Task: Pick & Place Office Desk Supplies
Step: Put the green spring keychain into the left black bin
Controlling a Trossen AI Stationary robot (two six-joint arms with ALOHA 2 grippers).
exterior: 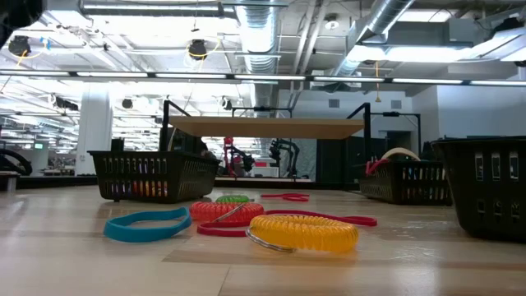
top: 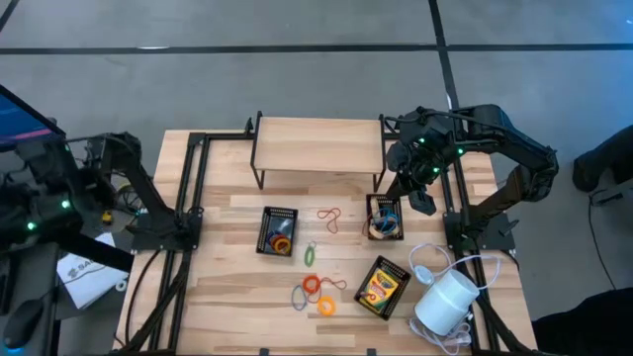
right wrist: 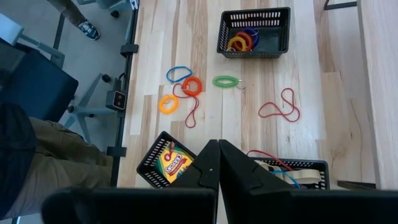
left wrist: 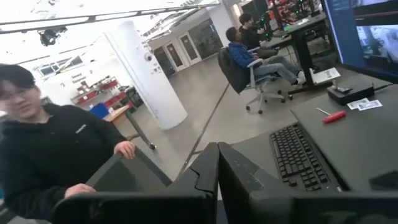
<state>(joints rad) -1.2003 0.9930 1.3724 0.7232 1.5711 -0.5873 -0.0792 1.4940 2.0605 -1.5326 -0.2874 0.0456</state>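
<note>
- Right gripper [top: 422,204], right of centre in the high view, hangs over the black mesh tray [top: 385,219] holding loops; fingers clenched, empty, likely poised above a drop spot.
- Left gripper [left wrist: 217,163] off the wooden surface [top: 247,297] at far left, clenched, moving.
- Loose coil loops: orange [top: 312,285], yellow [top: 325,307], blue [top: 300,296], green [top: 310,254], lower centre, unsorted.
- Thin red elastic loop [top: 329,219] between the trays.
- Yellow-and-green crayon box [top: 382,287] sits in its own black tray, lower right.
- Second mesh tray [top: 278,230] centre-left already holds loops.

Two dark jointed arms [top: 495,148], black cabling, green indicator lights; matte angular fingers [right wrist: 239,171], possibly plastic.
</note>
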